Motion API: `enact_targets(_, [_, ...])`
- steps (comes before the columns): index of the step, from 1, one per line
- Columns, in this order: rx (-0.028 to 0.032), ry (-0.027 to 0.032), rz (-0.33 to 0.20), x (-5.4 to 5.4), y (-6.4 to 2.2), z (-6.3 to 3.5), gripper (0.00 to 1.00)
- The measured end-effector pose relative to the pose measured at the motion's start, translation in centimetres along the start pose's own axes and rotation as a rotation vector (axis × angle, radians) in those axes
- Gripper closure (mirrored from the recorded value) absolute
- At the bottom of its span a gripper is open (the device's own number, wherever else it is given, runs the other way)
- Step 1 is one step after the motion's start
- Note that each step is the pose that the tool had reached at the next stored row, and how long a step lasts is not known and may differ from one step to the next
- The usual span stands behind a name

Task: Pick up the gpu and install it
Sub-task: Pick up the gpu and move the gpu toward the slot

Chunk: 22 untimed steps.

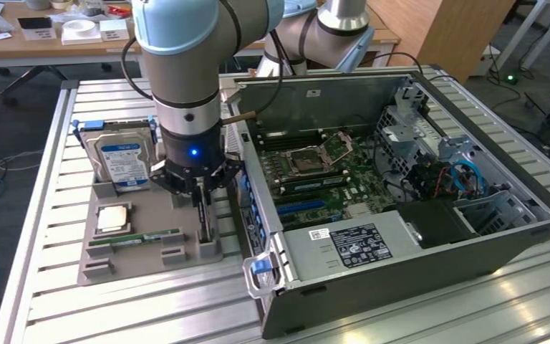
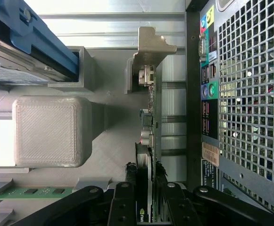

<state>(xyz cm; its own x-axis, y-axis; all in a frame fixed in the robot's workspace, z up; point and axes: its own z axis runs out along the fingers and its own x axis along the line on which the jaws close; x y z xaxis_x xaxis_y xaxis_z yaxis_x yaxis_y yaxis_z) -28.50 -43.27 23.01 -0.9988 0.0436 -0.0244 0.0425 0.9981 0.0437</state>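
Note:
The gpu [image 1: 205, 218] stands on edge in a slot at the exterior view's right side of the grey holder [image 1: 132, 261], just beside the open computer case [image 1: 399, 215]. In the wrist view the gpu [image 2: 148, 136] is a thin card seen edge-on, with its silver bracket [image 2: 151, 47] at the far end. My gripper [image 1: 198, 195] reaches straight down onto it. The gripper [image 2: 146, 183] has its black fingers [image 2: 128, 188] pressed on both faces of the card's upper edge. The card still rests in its slot.
A hard drive [image 1: 125, 161] with a blue-white label stands at the holder's back. A CPU [image 1: 112, 218] and a green RAM stick [image 1: 146, 237] lie on the holder. The motherboard [image 1: 323, 172] lies exposed inside the case. The case's perforated rear panel [image 2: 240, 94] is close beside the card.

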Motion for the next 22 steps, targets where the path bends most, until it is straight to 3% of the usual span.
enact_targets(14, [-0.0002,0.0002,-0.007,-0.1,0.01,-0.03,0.74])
enact_targets(22, [-0.0002,0.0003,-0.007,-0.1,0.08,-1.69,0.74])
